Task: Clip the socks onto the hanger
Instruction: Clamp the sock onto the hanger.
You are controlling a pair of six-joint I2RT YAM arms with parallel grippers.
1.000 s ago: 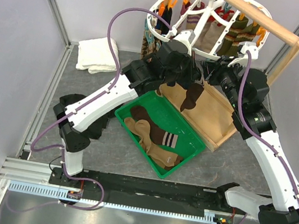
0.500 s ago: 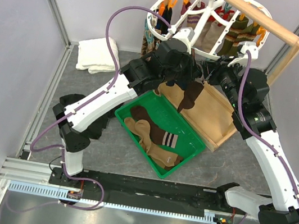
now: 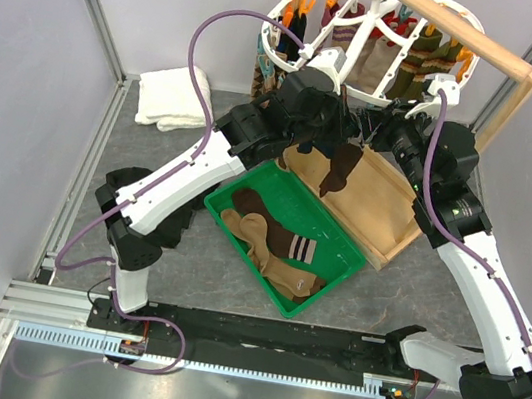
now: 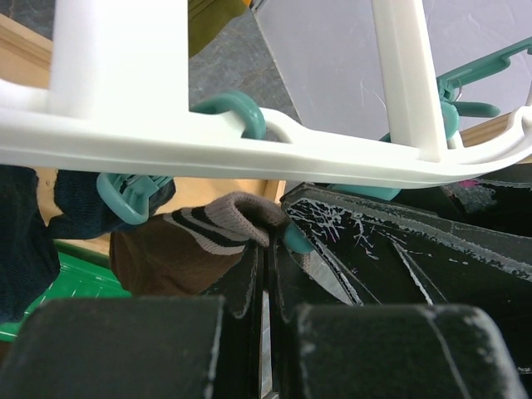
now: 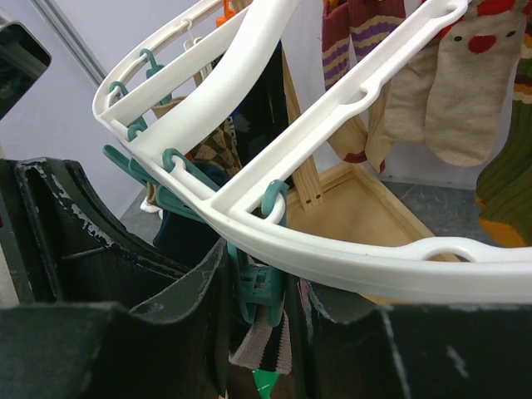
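The white oval hanger [image 3: 363, 96] hangs from the wooden rail, with other socks [image 5: 440, 100] clipped along its far side. A dark brown sock [image 3: 339, 171] with a striped cuff [image 4: 216, 229] dangles under the front rim. My left gripper [image 4: 268, 241] is shut on that cuff, just below the rim [image 4: 166, 137]. My right gripper [image 5: 262, 283] is shut on a teal clip [image 5: 262, 287] that hangs from the rim [image 5: 332, 249]. The striped cuff [image 5: 266, 349] sits right at the clip's lower end. More tan and brown socks [image 3: 279, 247] lie in the green tray [image 3: 233, 217].
A shallow wooden box [image 3: 385, 213] stands under the hanger, beside the green tray. A folded white towel [image 3: 173, 96] lies at the back left. The wooden rail [image 3: 454, 32] crosses above the hanger. Other teal clips [image 4: 133, 195] dangle close to both grippers.
My left gripper has lifted the brown sock a little, up toward the hanger rim and the clip. The right arm has hardly moved.
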